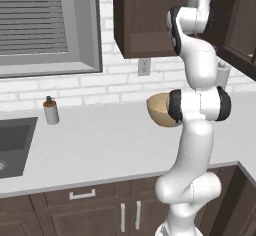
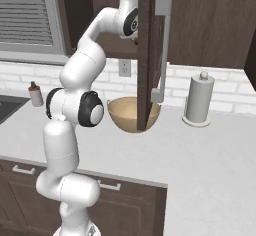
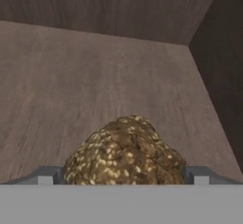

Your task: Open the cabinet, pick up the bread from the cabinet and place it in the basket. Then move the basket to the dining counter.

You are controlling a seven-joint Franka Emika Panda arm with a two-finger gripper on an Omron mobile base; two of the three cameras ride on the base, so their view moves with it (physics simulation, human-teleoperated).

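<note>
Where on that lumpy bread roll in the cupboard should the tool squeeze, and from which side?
Across the middle of the bread, coming straight in from the open cabinet front. In the hand view the open tool already has a finger on either side of the roll, whose rounded sides look narrow enough to pinch.

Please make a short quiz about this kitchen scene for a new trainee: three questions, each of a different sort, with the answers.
1. True or false: the cabinet door is open.
2. In the hand view, the bread lies: A) between the open fingers, B) in the basket, C) by the sink.
3. What stands right of the basket in the right base view?

Key: 1 true. 2 A. 3 the paper towel roll.
</note>
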